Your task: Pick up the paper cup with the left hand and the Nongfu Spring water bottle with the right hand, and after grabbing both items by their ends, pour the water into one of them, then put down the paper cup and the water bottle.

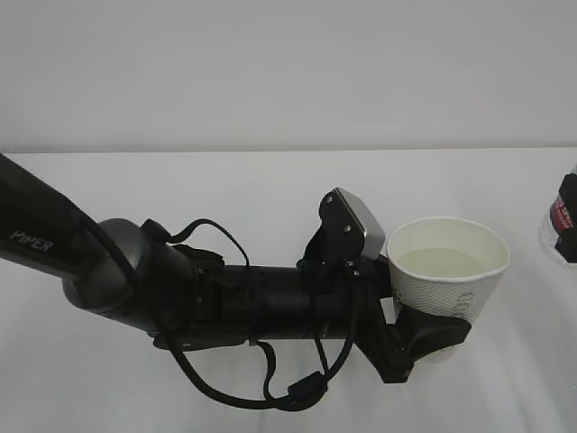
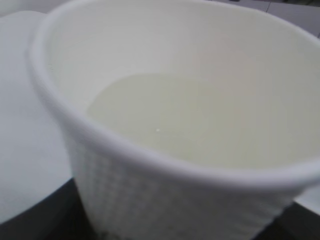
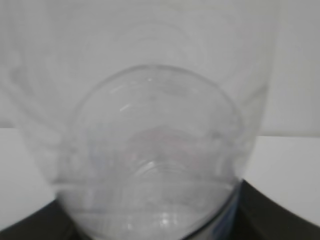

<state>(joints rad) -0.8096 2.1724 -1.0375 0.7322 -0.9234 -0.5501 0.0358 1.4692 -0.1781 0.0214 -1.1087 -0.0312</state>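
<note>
The paper cup (image 1: pixel 448 266) sits right of centre in the exterior view, upright with its mouth open to the top, clamped near its base by the left pincer (image 1: pixel 424 338), whose black jaws wrap the lower wall from the left, one of them across its front. Pale water (image 1: pixel 437 262) fills part of the cup; in the left wrist view the water (image 2: pixel 165 117) lies well below the rolled rim of the cup (image 2: pixel 165 200), which fills nearly the whole frame. The left arm (image 1: pixel 135 271) reaches in from the left edge, lying low across the white table (image 1: pixel 225 189), its cables looping toward the bottom edge.

At the far right edge of the exterior view, only a sliver of the Nongfu Spring water bottle (image 1: pixel 552 225) shows, with the black right pincer (image 1: pixel 568 216) against it, cut off by the frame. A clear strip of table separates it from the cup's rim. The right wrist view shows the bottle (image 3: pixel 155 150) close up and blurred, clasped by the dark jaws at the bottom corners, a little water (image 3: pixel 150 200) low inside.

Bare table stretches above the arm to the wall line.
</note>
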